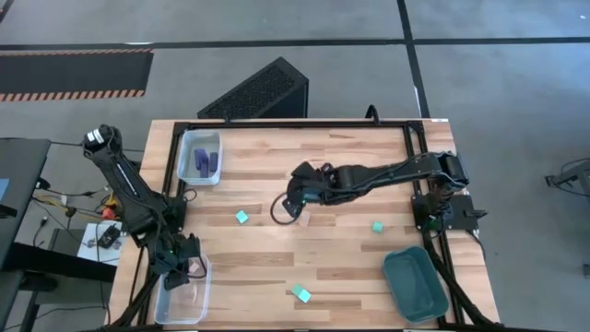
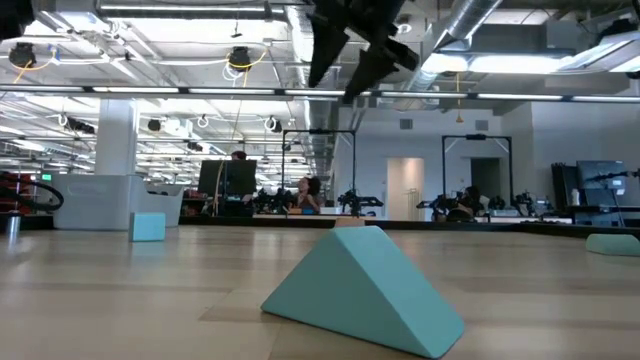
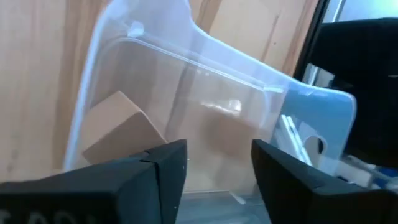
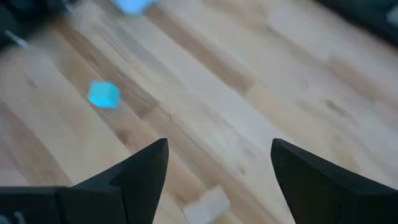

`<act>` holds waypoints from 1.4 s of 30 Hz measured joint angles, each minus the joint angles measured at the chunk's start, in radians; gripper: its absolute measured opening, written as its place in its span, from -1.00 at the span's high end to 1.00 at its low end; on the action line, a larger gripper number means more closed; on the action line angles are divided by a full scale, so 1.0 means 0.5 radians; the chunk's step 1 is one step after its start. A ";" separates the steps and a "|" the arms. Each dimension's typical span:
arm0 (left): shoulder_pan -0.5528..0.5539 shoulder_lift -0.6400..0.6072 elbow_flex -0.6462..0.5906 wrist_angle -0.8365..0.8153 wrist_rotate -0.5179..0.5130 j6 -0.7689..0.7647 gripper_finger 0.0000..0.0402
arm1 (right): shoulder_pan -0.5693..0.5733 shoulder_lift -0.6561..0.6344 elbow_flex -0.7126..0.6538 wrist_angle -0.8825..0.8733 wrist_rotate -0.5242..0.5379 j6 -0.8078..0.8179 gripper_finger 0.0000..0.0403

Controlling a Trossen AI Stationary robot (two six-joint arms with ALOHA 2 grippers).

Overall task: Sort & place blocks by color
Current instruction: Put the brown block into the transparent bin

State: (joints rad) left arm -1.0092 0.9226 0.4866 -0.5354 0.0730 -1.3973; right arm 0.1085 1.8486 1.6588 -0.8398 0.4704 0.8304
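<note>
My right gripper (image 1: 291, 203) (image 4: 217, 180) hangs open above the middle of the table, high in the low view (image 2: 345, 60). A pale tan piece (image 4: 207, 205) lies on the wood below its fingers, and a teal cube (image 4: 104, 94) (image 1: 241, 218) sits off to the table's left of it. Two more teal blocks (image 1: 377, 227) (image 1: 301, 294) rest flat on the table; the near one is a wedge (image 2: 360, 285). My left gripper (image 1: 180, 261) (image 3: 217, 168) is open over the near-left clear bin (image 1: 184, 288), which holds a tan block (image 3: 118, 130). Purple bars (image 1: 205, 160) lie in the far-left bin.
A dark teal tray (image 1: 415, 282) sits at the near right corner. The far-left clear bin (image 1: 189, 143) stands by the table's frame. A black perforated box (image 1: 258, 92) lies beyond the far edge. People and equipment show in the room behind the table.
</note>
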 joint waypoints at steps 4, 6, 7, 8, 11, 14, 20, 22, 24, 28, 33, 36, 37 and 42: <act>0.001 -0.007 0.001 -0.040 0.002 0.087 0.03 | 0.071 0.072 0.004 -0.060 -0.057 0.167 -0.50; 0.001 -0.035 0.001 -0.058 0.009 0.118 -0.01 | 0.108 0.140 0.002 -0.079 -0.134 0.211 -0.50; 0.001 -0.053 0.003 -0.075 0.004 0.133 -0.02 | 0.123 0.183 0.001 -0.082 -0.162 0.225 -0.50; 0.001 -0.077 0.012 -0.103 -0.020 0.142 -0.02 | 0.140 0.220 -0.003 -0.087 -0.192 0.231 -0.50; 0.015 -0.182 0.055 -0.214 -0.172 0.154 -0.02 | 0.162 0.325 -0.002 -0.052 -0.297 0.232 -0.50; 0.085 -0.317 0.102 -0.344 -0.354 0.211 -0.03 | 0.158 0.431 -0.002 0.109 -0.448 0.140 -0.50; 0.312 -0.586 0.147 -0.379 -0.810 0.213 -0.03 | 0.113 0.483 -0.002 0.232 -0.588 0.014 -0.50; 0.384 -0.644 0.147 -0.354 -1.008 0.172 -0.03 | 0.093 0.483 -0.002 0.179 -0.586 -0.003 -0.50; 0.453 -0.685 0.147 -0.323 -1.157 0.152 -0.03 | 0.076 0.479 -0.002 0.085 -0.586 -0.016 -0.50; 0.581 -0.698 0.147 -0.302 -1.251 0.142 -0.03 | 0.031 0.461 0.000 -0.239 -0.635 0.149 -0.50; 0.731 -0.651 0.130 -0.319 -1.254 0.147 -0.03 | -0.096 0.505 -0.002 -0.208 -0.866 0.342 -0.50; 0.820 -0.616 0.130 -0.308 -1.174 0.186 -0.02 | -0.159 0.499 0.000 -0.086 -0.879 0.447 -0.50; 0.844 -0.603 0.130 -0.308 -1.122 0.194 -0.02 | -0.173 0.497 0.001 -0.086 -0.887 0.485 -0.50; 0.902 -0.539 0.130 -0.311 -0.892 0.266 -0.02 | -0.199 0.501 -0.002 -0.248 -0.888 0.606 -0.50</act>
State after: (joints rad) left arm -0.5584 0.6533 0.5514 -0.6907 -0.3729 -1.2642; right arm 0.0090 2.0991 1.6581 -0.9638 0.0265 1.1336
